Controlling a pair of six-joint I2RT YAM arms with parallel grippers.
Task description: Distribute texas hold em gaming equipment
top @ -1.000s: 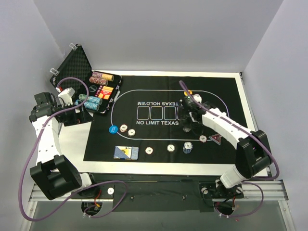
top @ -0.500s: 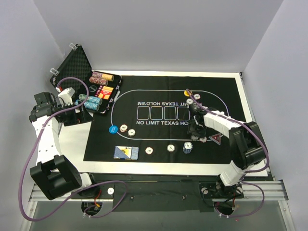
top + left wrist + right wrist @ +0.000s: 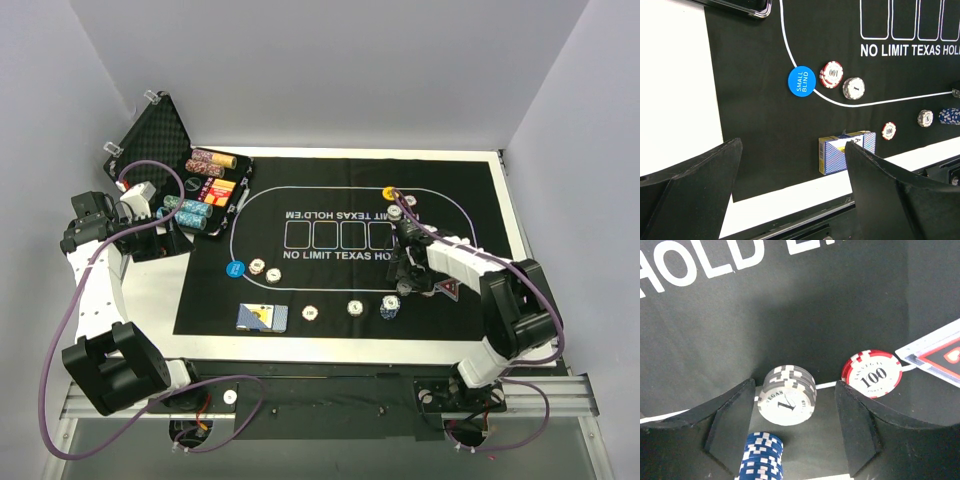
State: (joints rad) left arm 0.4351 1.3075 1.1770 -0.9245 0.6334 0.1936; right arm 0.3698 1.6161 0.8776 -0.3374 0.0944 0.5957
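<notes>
on the right curve of the felt mat (image 3: 790,315), the right gripper (image 3: 793,390) hangs with fingers spread either side of a grey-and-white chip stack (image 3: 787,400). a red 100 chip (image 3: 871,374) sits just beside it, a blue stack (image 3: 762,452) nearer. left gripper (image 3: 792,150) gapes wide, card deck (image 3: 846,151) showing between its fingers.

A short stack of grey-and-white round poker chips (image 3: 786,396) is seen flat between the parted fingers of the right pincer (image 3: 794,386); a red-and-white 100 chip (image 3: 871,373) lies just outside.
</notes>
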